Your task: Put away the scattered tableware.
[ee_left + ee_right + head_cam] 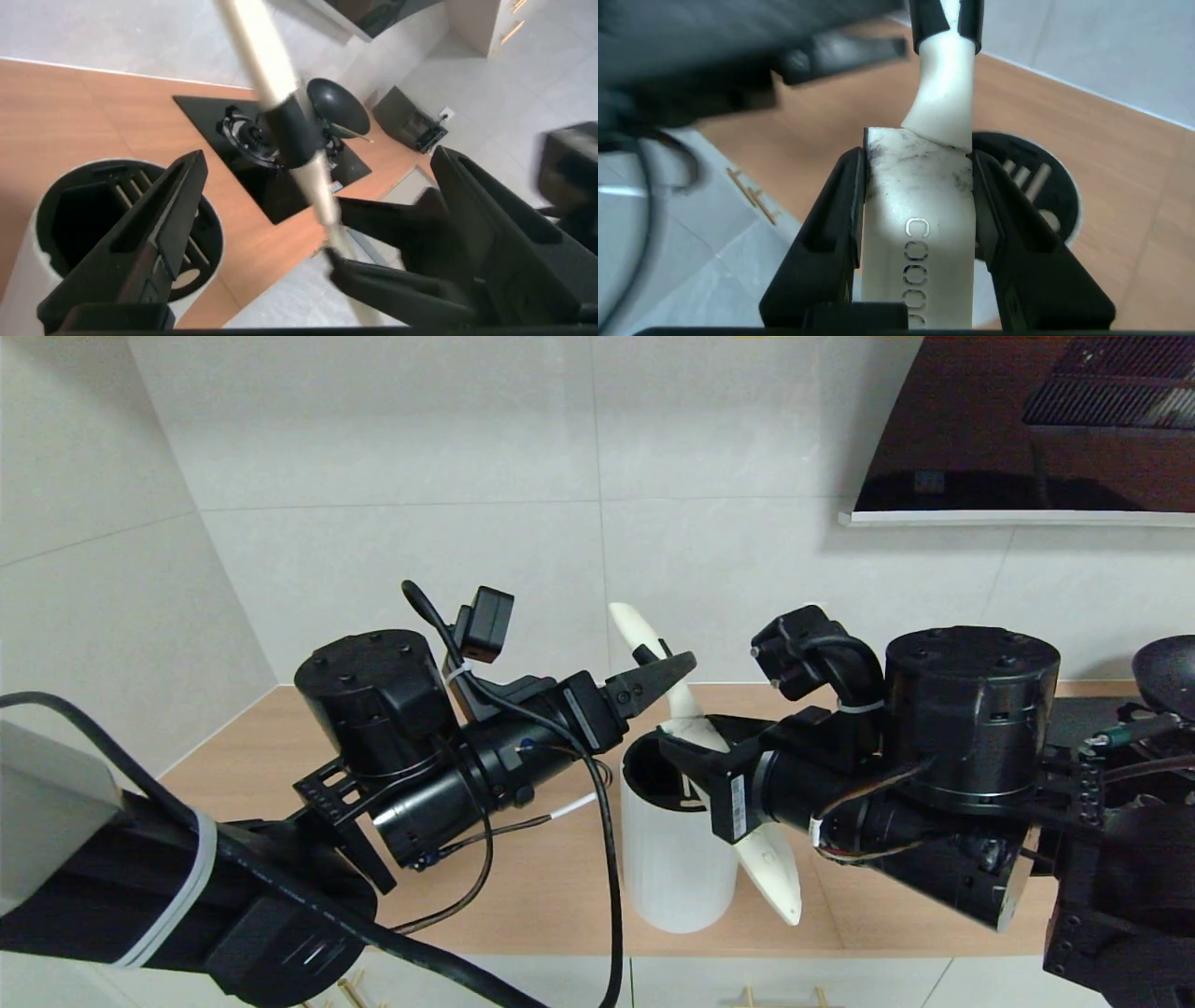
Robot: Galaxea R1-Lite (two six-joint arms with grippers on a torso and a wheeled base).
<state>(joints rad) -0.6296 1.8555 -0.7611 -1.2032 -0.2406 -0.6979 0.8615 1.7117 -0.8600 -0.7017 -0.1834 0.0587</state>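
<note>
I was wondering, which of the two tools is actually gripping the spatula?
The right tool, shut on the spatula's wide blade. The left tool stands open, one finger on either side of the handle.

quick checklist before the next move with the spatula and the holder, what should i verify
1. Right gripper shut on the spatula blade: ok.
2. Left gripper clear of the handle: ok. It is open and the handle passes between its jaws untouched.
3. Holder upright on the counter: ok.
4. Spatula lined up over the holder's opening: not ok. It is tilted, and its blade end hangs below the rim, outside the holder.
5. Free room in the holder: cannot tell. Sticks stand in one section and the rest is dark.
</note>
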